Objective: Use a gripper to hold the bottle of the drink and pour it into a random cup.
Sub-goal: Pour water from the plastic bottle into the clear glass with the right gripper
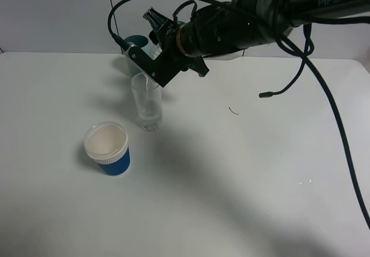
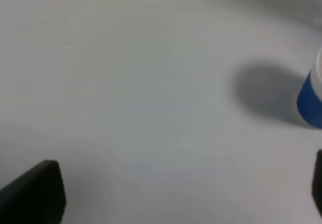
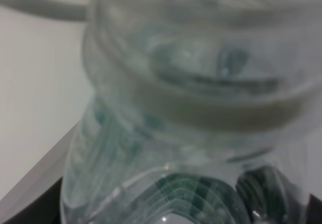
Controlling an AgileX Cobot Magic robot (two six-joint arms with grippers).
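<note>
One bottle (image 3: 191, 108) hung tipped over the glass (image 1: 147, 104), clamped in the right gripper (image 1: 151, 43).
The glass stood on the table (image 1: 243, 182) between the blue cup (image 1: 107, 148) in front and the teal cup (image 1: 136, 41) behind; the left gripper (image 2: 176, 194) hung over the table near the blue cup, fingers well apart, holding nothing. The glass was narrow, so a small drift of the neck would likely spill drink onto the table, and dipping lower could knock the rim and topple it; the thin ribbed plastic might also slip under the squeeze. The gripper covered most of the bottle from above, so whether its mouth sat over the rim could not be told; the wrist view was blurred, and the drink level was unclear.
</note>
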